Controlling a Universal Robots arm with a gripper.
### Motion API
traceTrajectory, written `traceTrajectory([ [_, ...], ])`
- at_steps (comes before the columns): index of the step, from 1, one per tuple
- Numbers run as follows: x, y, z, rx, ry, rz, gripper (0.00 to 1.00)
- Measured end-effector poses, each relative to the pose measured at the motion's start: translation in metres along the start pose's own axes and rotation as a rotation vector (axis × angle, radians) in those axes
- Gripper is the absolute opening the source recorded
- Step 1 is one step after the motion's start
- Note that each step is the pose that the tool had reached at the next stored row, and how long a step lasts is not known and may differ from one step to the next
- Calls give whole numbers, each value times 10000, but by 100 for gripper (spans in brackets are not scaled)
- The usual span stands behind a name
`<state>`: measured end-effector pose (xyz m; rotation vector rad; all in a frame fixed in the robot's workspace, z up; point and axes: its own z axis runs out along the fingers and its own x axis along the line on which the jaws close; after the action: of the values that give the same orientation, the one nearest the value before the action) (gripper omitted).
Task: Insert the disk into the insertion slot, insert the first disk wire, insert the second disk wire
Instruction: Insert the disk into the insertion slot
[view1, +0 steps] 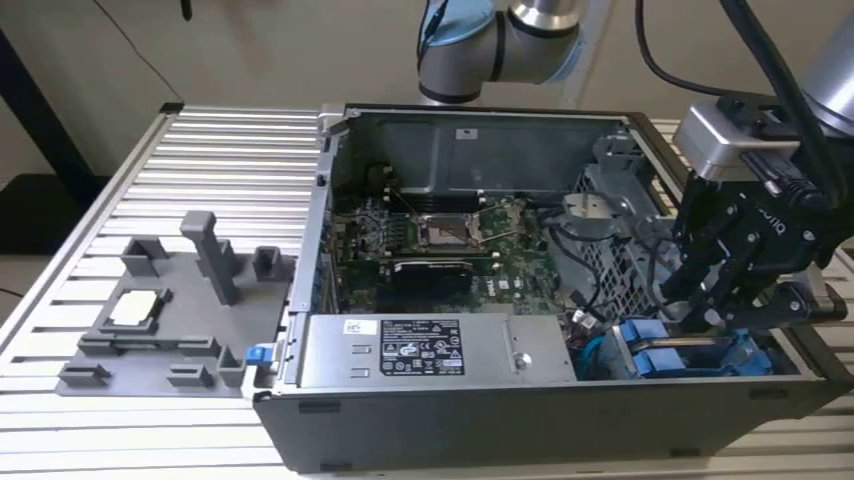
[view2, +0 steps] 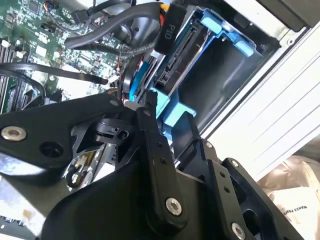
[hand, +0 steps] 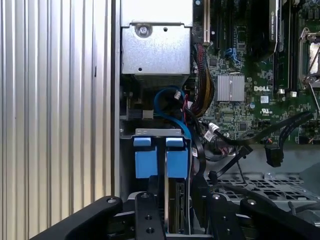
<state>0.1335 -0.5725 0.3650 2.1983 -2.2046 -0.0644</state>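
The disk (hand: 176, 212) stands on edge in its blue frame (hand: 177, 161), down in the insertion slot (view2: 225, 80) at the case corner on the exterior view's right. My gripper (view1: 703, 318) reaches down into that corner. Its black fingers (view2: 150, 107) sit on either side of the blue frame (view2: 172, 116), shut on it. In the second wrist view the disk's connector edge (view2: 182, 55) faces the cables, and a black wire plug (view2: 170, 30) lies against it; whether it is seated I cannot tell. A second blue frame (hand: 145, 161) sits right beside the held one.
The open computer case (view1: 534, 420) lies on a slatted metal table (view1: 200, 150). Inside are the motherboard (view1: 441, 240), a silver box with a white sticker (view1: 407, 350) and loose cables (hand: 200, 100) close to the slot. A grey fixture (view1: 174, 310) stands on the exterior view's left.
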Motion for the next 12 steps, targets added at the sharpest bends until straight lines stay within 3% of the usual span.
traceTrajectory([
  [8,-3,14,-290,-16,8,1,40],
  [10,-4,16,-329,-16,7,0,40],
  [11,-3,16,-330,-8,-13,-2,40],
  [12,-3,16,-330,41,-102,-7,40],
])
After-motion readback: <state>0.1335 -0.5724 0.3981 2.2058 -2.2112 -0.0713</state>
